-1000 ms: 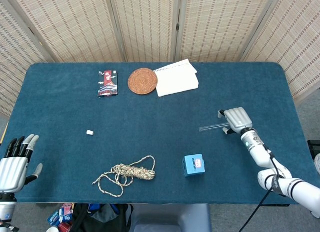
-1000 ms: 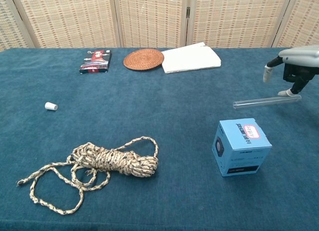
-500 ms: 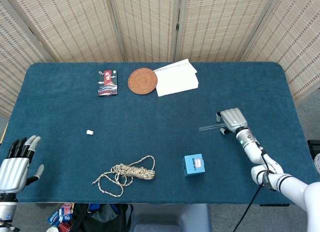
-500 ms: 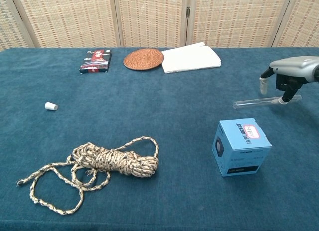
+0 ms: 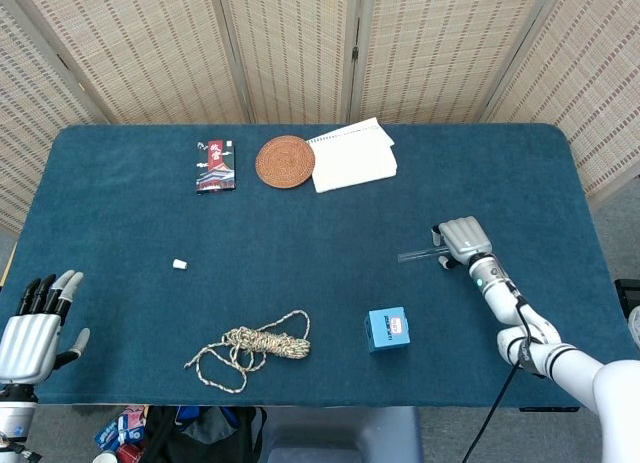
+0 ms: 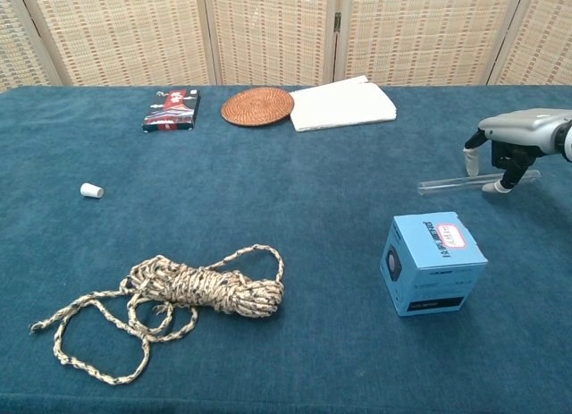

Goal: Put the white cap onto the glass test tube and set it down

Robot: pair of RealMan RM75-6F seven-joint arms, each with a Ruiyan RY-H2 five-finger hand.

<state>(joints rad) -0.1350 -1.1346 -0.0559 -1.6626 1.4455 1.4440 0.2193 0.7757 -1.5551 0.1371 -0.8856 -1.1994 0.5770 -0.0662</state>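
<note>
The glass test tube [image 5: 418, 253] [image 6: 447, 183] lies flat on the blue table at the right. My right hand [image 5: 462, 240] [image 6: 514, 132] is low over its right end, with the thumb in front of the tube and a fingertip [image 6: 494, 187] behind it, straddling it without a visible grip. The small white cap [image 5: 180, 264] [image 6: 91, 190] rests far off on the left side of the table. Off the table's front left corner, my left hand [image 5: 30, 338] holds nothing and its fingers are spread; it shows only in the head view.
A blue box [image 5: 387, 329] [image 6: 433, 263] stands just in front of the tube. A coiled rope [image 5: 255, 345] [image 6: 192, 293] lies front centre. At the back are a card pack [image 5: 215, 165], a woven coaster [image 5: 285, 161] and a white notebook [image 5: 352, 155].
My right hand has come down and slightly left, so its thumb and a finger now straddle the tube. The tube and the cap have not moved. My left hand has barely shifted.
</note>
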